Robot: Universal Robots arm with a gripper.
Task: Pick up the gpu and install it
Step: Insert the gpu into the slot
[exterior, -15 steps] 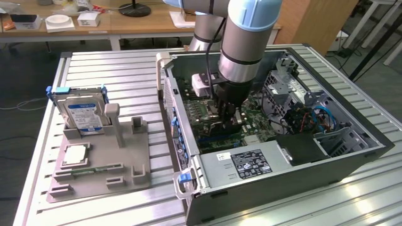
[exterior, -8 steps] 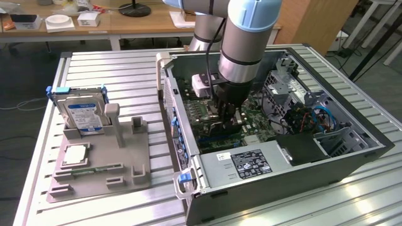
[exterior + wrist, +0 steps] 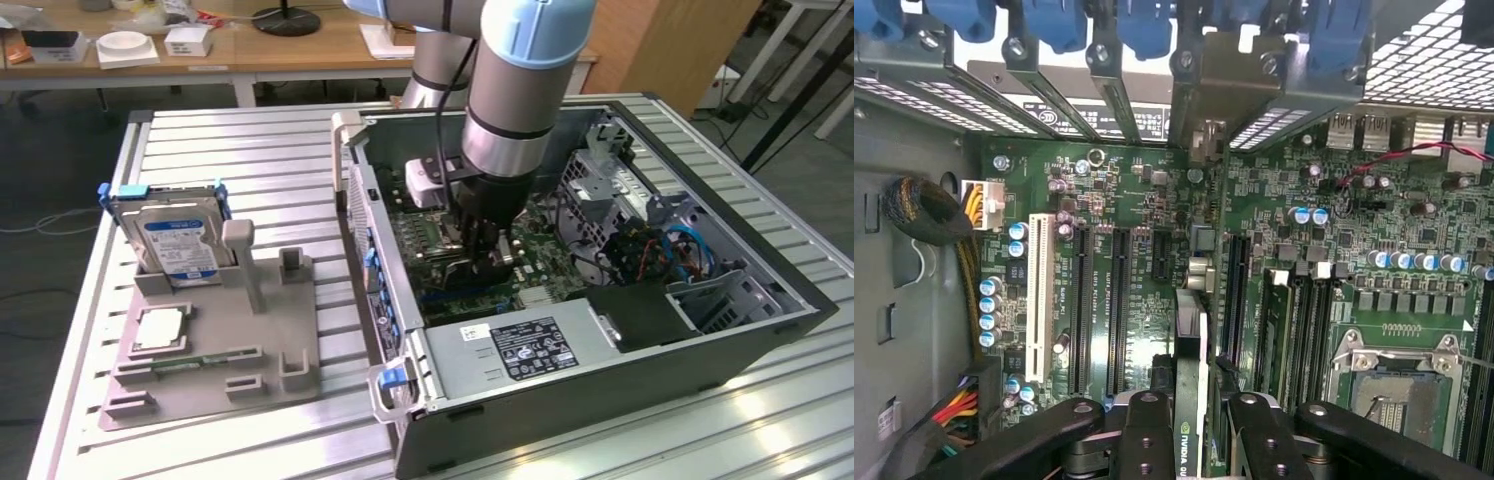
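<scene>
The gripper [image 3: 1189,425] is pinching the gpu [image 3: 1191,360] edge-on between its black fingers [image 3: 1145,432], holding it upright inside the open computer case [image 3: 747,345], just above the green motherboard [image 3: 1144,200] and near the long black slots [image 3: 1116,295]. The likeliest trouble, as I judge it, is misalignment: if the card's lower edge sits beside a slot rather than over it, pressing down could scrape the board or bend small capacitors [image 3: 989,310]. Its pale metal bracket could also catch on the rear slot covers [image 3: 1104,70], tilting the thin card in the grip. The card is flat, hard and blade-like; the case is grey sheet metal standing on a ribbed metal tabletop [image 3: 200,140], near its far right corner in the exterior view.
</scene>
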